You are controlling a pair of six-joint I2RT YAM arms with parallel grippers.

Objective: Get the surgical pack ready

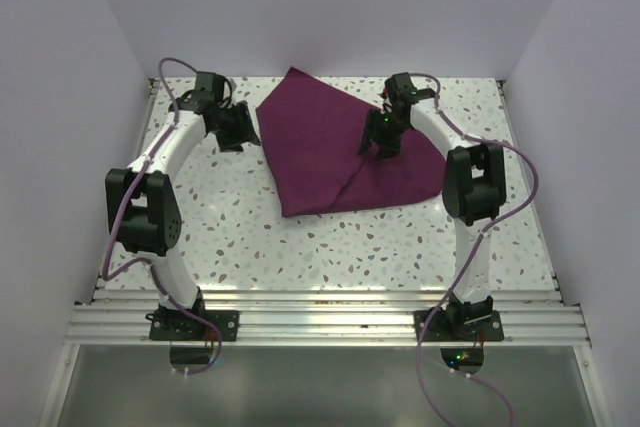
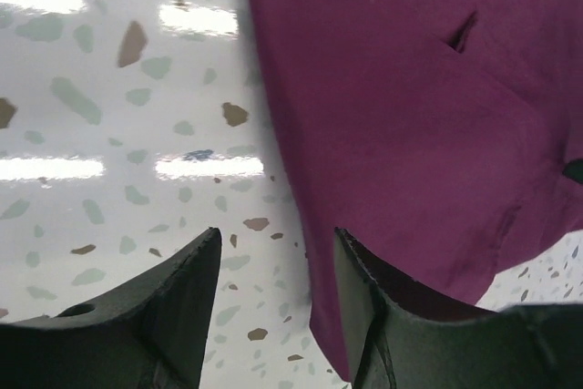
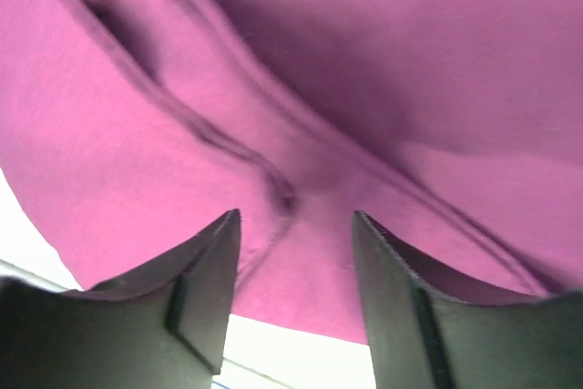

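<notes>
The plum-purple cloth point(image 1: 325, 147) lies folded over on the speckled table at the back middle. The steel tray, instruments and gauze pads are hidden or out of view. My left gripper point(image 1: 240, 132) is open and empty just left of the cloth's left edge; in its wrist view the cloth point(image 2: 410, 116) fills the right side, with its edge between my fingertips. My right gripper point(image 1: 383, 147) is open and empty, low over the cloth's right part. In its wrist view the creased cloth point(image 3: 301, 88) fills the frame.
White walls enclose the table on three sides. An aluminium rail point(image 1: 320, 319) with both arm bases runs along the near edge. Bare speckled tabletop point(image 1: 330, 247) lies in front of the cloth.
</notes>
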